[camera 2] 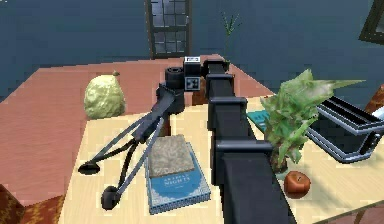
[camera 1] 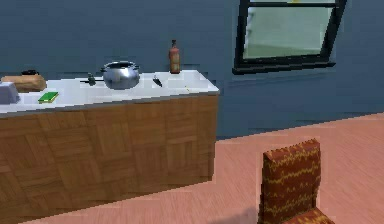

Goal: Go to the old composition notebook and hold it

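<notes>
The old composition notebook (camera 2: pixel 178 170) is lying flat on a blue book on the wooden table (camera 2: pixel 110 128), lower middle of the arm side view. The fingers (camera 2: pixel 89 167) are angling down just left of it, probably lining up a grasp. They are not gripping anything. A potted plant (camera 2: pixel 300 110) is crowding the right, with red floor and blue walls beyond.

In the forward view, a wood-fronted table (camera 1: pixel 110 150) with a white top carries a round metal pot (camera 1: pixel 121 75), a brown bottle (camera 1: pixel 175 57), a small green thing (camera 1: pixel 48 97) and a loaf (camera 1: pixel 22 82). A red patterned chair (camera 1: pixel 293 180) stands on the reddish floor, and a dark-framed window (camera 1: pixel 290 35) sits in the blue wall. In the arm side view, a pale table (camera 2: pixel 335 195) bears a green lettuce-like ball (camera 2: pixel 104 95), a leafy plant (camera 2: pixel 300 110) and a red apple (camera 2: pixel 297 183).
</notes>
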Robot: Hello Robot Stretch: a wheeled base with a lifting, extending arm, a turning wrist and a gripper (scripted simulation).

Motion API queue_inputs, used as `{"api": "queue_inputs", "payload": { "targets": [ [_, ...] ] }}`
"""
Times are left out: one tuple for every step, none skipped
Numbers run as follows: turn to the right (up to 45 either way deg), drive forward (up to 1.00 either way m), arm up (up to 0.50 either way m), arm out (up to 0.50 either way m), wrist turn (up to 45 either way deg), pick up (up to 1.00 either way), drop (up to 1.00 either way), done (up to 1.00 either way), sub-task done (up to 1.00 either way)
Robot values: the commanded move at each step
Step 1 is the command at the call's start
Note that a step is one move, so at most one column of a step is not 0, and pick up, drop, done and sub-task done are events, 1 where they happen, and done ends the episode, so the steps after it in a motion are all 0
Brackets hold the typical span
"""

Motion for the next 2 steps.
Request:
{"api": "queue_inputs", "payload": {
  "targets": [
    [0.0, 0.0, 0.0, 0.0, 45.0, 0.0, 0.0, 0.0, 0.0],
    [0.0, 0.0, 0.0, 0.0, 45.0, 0.0, 0.0, 0.0, 0.0]
  ]
}}
